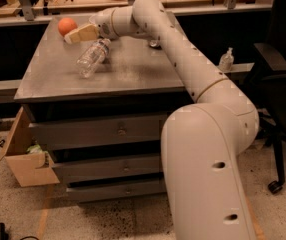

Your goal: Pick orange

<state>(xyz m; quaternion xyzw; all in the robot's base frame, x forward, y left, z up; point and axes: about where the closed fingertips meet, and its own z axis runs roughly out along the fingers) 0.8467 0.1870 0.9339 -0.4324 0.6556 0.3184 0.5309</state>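
Orange [67,26]: seen at the far-left corner of the tabletop [133,74], resting on its surface, not lifted.
Tool [70,37]: held low over the far-left part of the tabletop, pointed left. Its tan tip is seen just beside the orange, on the near side. Contact between the two cannot be told.
Tool state: whether it is apart or together cannot be told, and nothing is seen clamped in it.
Arm [183,54]: stretched from the white base at the tabletop's right front, across the far-right part of the tabletop to its far-left part.
Plastic bottle [93,57]: laid on its side on the left half of the tabletop, clear, with its cap end directed toward the far edge, just under the wrist.
Small dark object [154,44]: placed near the far edge of the tabletop, partly hidden by the arm; its kind cannot be told.
Drawers [118,131]: stacked under the tabletop, all shut.
Cardboard box [25,164]: set on the floor below the tabletop's left side, open.
Pump bottle [226,60]: stood on a ledge to the right of the tabletop.
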